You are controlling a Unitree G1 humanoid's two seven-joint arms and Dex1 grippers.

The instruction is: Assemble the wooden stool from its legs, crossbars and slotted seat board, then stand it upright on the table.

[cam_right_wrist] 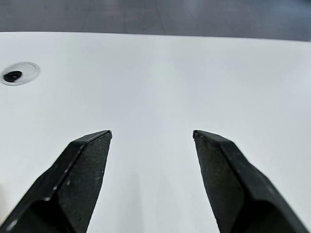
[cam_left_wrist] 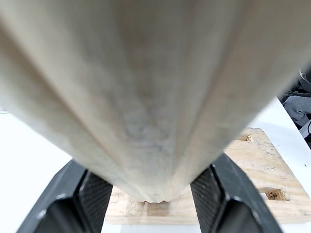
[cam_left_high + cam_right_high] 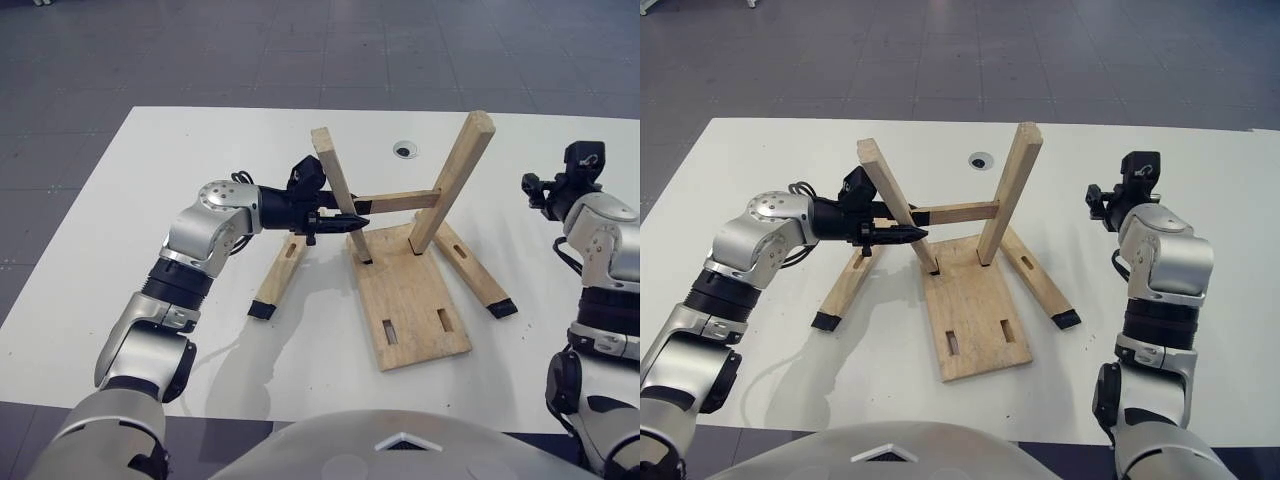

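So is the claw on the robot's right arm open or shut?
Open. The right gripper has its two fingers spread apart, with only bare white table between them.

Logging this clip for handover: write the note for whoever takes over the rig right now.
Left claw: shut on the left upright leg, low down.
Right claw: open, empty, over bare table on the right.
Things: seat board flat on the table; that leg and the right upright leg stand in its far slots, joined by a crossbar. Two loose legs lie either side of the board.
Done: first leg pair placed.
Left: fill the empty near slots, then stand the stool upright.
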